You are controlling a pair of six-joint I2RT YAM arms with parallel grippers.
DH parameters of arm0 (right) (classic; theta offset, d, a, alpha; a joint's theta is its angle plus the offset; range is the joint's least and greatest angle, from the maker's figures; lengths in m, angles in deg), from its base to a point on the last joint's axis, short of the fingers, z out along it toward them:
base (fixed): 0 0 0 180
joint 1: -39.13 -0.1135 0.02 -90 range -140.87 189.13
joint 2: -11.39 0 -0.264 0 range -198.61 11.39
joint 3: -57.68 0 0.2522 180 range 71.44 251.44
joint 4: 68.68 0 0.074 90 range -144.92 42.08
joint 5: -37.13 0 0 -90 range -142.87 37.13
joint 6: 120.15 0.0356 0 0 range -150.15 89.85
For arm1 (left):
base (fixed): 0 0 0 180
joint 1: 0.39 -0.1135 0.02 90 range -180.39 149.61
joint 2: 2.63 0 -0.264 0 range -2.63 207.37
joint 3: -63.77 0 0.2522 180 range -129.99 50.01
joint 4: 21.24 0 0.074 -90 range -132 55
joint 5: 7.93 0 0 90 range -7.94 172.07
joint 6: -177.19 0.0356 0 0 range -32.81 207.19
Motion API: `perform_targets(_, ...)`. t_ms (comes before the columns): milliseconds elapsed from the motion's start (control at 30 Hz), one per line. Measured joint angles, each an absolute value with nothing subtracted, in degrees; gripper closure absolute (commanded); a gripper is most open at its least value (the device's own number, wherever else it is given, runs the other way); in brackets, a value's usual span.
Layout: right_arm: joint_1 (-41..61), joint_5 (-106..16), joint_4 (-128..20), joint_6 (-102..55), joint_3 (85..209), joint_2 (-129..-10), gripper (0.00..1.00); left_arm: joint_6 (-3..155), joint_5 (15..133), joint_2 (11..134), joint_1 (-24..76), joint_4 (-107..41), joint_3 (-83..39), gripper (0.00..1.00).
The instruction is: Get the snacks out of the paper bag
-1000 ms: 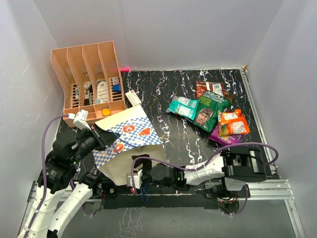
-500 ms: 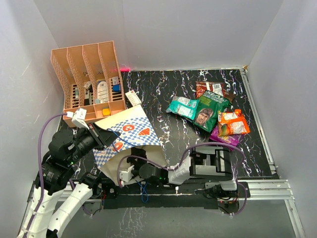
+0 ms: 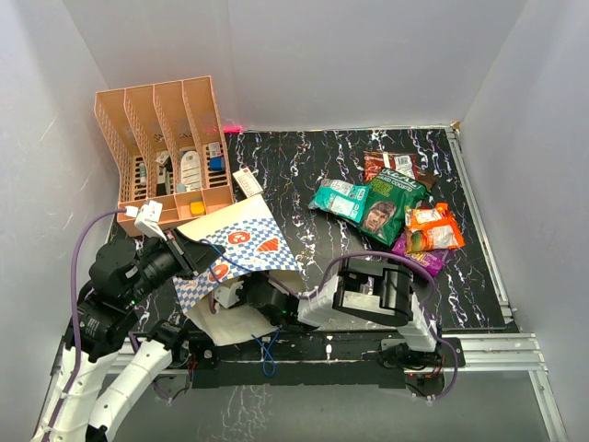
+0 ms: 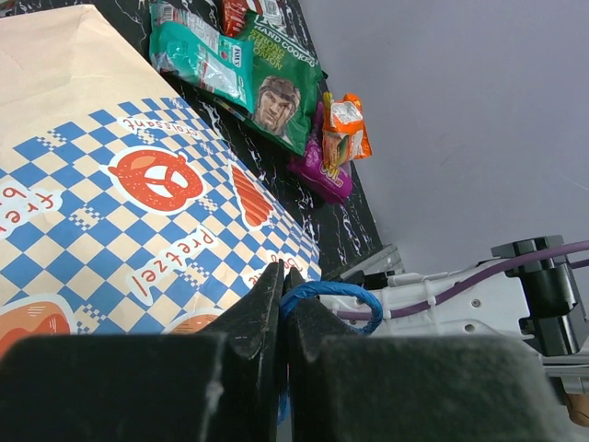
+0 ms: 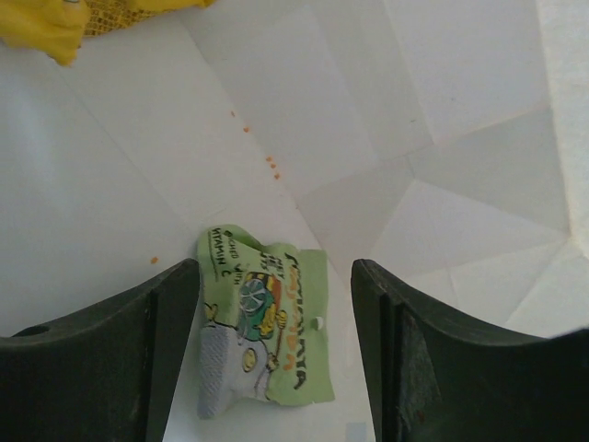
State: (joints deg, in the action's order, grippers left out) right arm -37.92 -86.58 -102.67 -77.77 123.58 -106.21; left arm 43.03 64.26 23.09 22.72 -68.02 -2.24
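Observation:
The checked paper bag (image 3: pixel 241 241) lies on its side at the near left, and it also fills the left part of the left wrist view (image 4: pixel 120 184). My left gripper (image 3: pixel 196 255) is shut on its blue cord handle (image 4: pixel 333 296) and holds the mouth up. My right gripper (image 5: pixel 276 272) is open inside the bag's white interior, its jaws on either side of a light green snack packet (image 5: pixel 265 322) without touching it. A yellow packet (image 5: pixel 51 23) lies deeper in. Teal (image 3: pixel 337 196), green (image 3: pixel 386 207), dark brown (image 3: pixel 386 164), orange (image 3: pixel 433 227) and purple (image 3: pixel 419 258) snack packets lie on the table at the right.
A salmon-pink file organiser (image 3: pixel 166 138) with small office items stands at the back left. A white tag (image 3: pixel 247 180) lies beside it. Grey walls close in the table on three sides. The right arm (image 3: pixel 368 295) stretches leftward along the near edge.
My right arm has swung left and pushed its gripper into the bag's mouth. My left gripper has kept hold of the handle with little movement.

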Motion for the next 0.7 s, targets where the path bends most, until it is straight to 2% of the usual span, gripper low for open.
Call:
perform_targets(100, -37.68, -86.58, -101.49, -76.43, 124.91, -107.77, 0.24, 43.14, 64.09, 23.09, 22.72, -68.02, -2.28, 1.00)
perform_targets(200, -37.44, -87.59, -101.27, -75.93, 126.53, -109.14, 0.24, 43.25, 63.98, 23.09, 22.72, -68.02, -2.28, 1.00)
perform_targets(567, -33.55, -92.85, -99.59, -74.97, 129.48, -111.02, 0.30, 43.69, 64.42, 23.06, 22.72, -69.16, -2.70, 1.00)
perform_targets(700, -32.15, -93.14, -98.67, -74.95, 129.70, -111.02, 0.36, 43.95, 65.09, 23.06, 22.72, -70.03, -3.29, 1.00)
